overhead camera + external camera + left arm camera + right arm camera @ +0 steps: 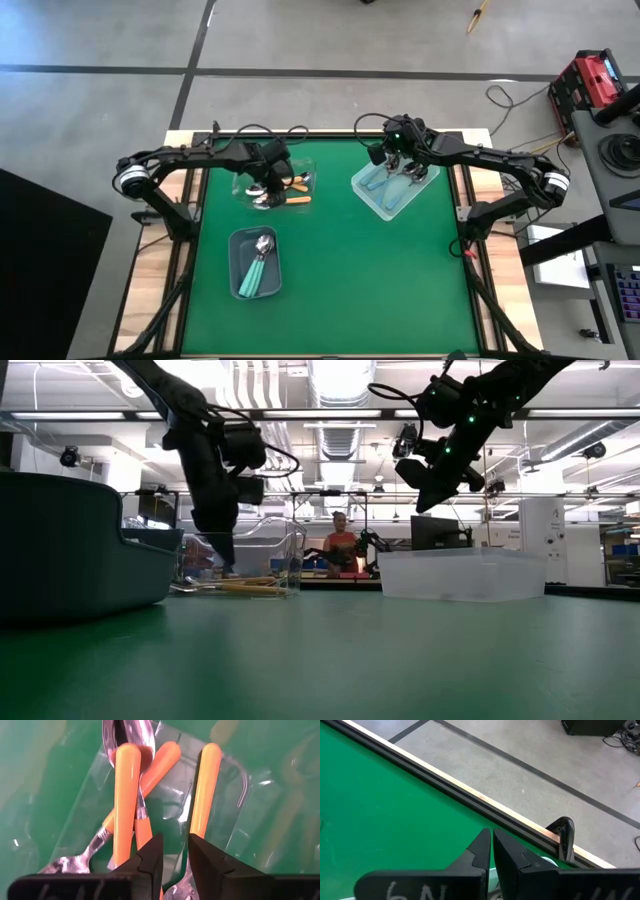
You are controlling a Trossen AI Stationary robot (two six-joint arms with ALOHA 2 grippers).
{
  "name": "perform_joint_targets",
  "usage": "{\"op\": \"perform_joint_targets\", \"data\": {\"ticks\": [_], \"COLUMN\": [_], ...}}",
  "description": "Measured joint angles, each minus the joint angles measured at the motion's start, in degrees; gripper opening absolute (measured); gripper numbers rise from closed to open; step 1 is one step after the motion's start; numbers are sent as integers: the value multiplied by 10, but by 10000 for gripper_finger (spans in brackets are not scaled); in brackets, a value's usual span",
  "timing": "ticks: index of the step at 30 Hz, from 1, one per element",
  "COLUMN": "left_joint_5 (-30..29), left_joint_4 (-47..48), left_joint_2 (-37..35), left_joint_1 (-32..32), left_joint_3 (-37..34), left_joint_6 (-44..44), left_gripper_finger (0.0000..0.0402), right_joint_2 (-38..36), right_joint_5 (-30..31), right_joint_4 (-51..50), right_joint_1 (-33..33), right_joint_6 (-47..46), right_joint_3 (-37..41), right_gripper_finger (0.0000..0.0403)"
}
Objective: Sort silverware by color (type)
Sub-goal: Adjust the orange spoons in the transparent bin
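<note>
Your left gripper (pixel 174 851) hangs inside the clear bin (pixel 300 170) over the orange spoons (pixel 126 800).
Its fingers stand slightly apart with nothing between them. Your right gripper (pixel 491 846) is pressed together, empty, above the other clear bin (pixel 372 200) holding blue spoons (pixel 395 184). Teal spoons (pixel 258 272) lie in the grey bin (pixel 240 240).

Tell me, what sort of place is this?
Probably a robotics lab or workshop: a green test table with two robot arms, open ceiling ducts, a person seated among monitors, and cables on a concrete floor.
</note>
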State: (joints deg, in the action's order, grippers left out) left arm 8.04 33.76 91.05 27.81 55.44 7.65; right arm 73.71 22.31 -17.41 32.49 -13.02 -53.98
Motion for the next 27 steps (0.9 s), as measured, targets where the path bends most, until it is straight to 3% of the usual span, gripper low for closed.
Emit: {"op": "perform_joint_targets", "data": {"ticks": [7, 12, 27], "left_joint_5": [-68, -50, -28], "left_joint_4": [2, 2, -4], "left_joint_2": [0, 0, 29], "left_joint_1": [0, 0, 0], "left_joint_3": [-6, -9, -17], "left_joint_6": [-6, -7, -23], "left_gripper_finger": [129, 159, 140], "right_joint_2": [0, 0, 0], "right_joint_5": [0, 0, 0], "right_joint_4": [0, 0, -3], "right_joint_1": [0, 0, 0], "right_joint_6": [0, 0, -5], "right_joint_3": [0, 0, 0], "right_gripper_finger": [13, 13, 13]}}
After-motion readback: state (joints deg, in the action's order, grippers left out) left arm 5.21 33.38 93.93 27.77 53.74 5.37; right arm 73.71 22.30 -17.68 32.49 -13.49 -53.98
